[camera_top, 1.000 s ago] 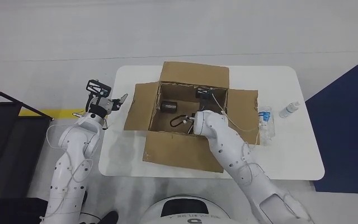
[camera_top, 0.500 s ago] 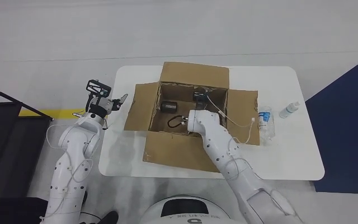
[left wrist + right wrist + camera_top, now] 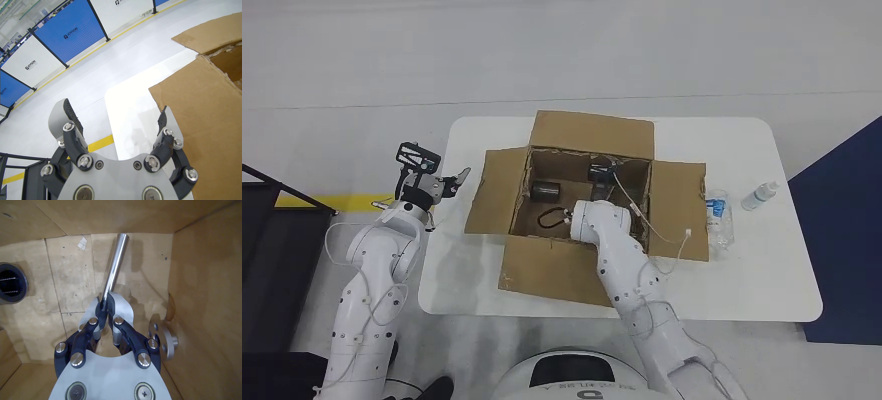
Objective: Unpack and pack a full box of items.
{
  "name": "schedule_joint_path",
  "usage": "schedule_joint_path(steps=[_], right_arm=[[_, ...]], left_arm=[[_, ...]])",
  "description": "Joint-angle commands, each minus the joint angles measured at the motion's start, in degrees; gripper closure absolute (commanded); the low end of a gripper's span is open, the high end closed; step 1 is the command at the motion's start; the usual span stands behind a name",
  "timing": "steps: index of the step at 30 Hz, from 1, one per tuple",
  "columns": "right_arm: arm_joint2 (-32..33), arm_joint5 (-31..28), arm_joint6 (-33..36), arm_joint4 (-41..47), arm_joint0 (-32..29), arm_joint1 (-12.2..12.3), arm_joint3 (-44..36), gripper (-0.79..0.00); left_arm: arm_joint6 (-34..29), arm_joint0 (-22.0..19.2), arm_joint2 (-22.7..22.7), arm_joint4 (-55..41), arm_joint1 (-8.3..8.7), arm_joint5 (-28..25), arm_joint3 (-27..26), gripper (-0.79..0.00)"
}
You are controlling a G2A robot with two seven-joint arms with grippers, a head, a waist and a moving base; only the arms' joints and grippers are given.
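1 box (image 3: 592, 130) | right tool (image 3: 106, 303) — pinching 1 steel tube (image 3: 115, 264) | left tool (image 3: 115, 108) — spread | 2 bottles (image 3: 717, 222) on table (image 3: 762, 275)

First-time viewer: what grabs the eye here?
Open cardboard box in the middle of the table, with the right arm down inside it: the right gripper is shut on a shiny metal tube. The left gripper hangs open at the table's left edge. A clear bottle lies right of the box.
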Motion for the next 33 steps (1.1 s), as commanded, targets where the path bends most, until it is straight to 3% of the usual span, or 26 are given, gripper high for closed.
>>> schedule_joint_path(steps=[1, 8, 9, 10, 11, 12, 13, 15, 24, 33], right_arm=[[0.4, -0.5, 0.5, -1.6, -2.2, -0.4, -3.8, 0.000], [2.5, -4.8, 4.8, -2.5, -5.5, -0.7, -12.2, 0.000], [2.8, -5.7, 5.7, -2.4, -5.5, -0.7, -12.7, -0.083], [3.1, -6.3, 6.3, -2.5, -5.5, -0.7, -13.2, -0.231], [3.5, -6.8, 6.8, -2.5, -5.4, -0.7, -13.7, -0.505], [3.7, -7.9, 7.9, -1.9, -5.1, -0.9, -14.2, -0.717], [3.6, -10.3, 10.3, -0.5, -4.8, -0.9, -14.7, -0.785], [4.1, -13.1, 12.5, 0.6, -4.3, -0.8, -15.6, -0.785], [4.1, -13.1, 12.5, 0.6, -4.3, -0.8, -15.6, -0.785], [2.2, -9.5, 9.4, 0.1, -5.3, -0.7, -15.1, -0.785]], left_arm=[[0.0, 0.0, 0.0, 0.0, 0.00, 0.0, 0.0, -0.785], [0.0, 0.0, 0.0, 0.0, 0.00, 0.0, 0.0, -0.785], [0.0, 0.0, 0.0, 0.0, 0.00, 0.0, 0.0, -0.785], [0.0, 0.0, 0.0, 0.0, 0.00, 0.0, 0.0, -0.785], [0.0, 0.0, 0.0, 0.0, 0.00, 0.0, 0.0, -0.785], [0.0, 0.0, 0.0, 0.0, 0.00, 0.0, 0.0, -0.785], [0.0, 0.0, 0.0, 0.0, 0.00, 0.0, 0.0, -0.785], [0.0, 0.0, 0.0, 0.0, 0.00, 0.0, 0.0, -0.785], [0.0, 0.0, 0.0, 0.0, 0.00, 0.0, 0.0, -0.785], [0.0, 0.0, 0.0, 0.0, 0.00, 0.0, 0.0, -0.785]])
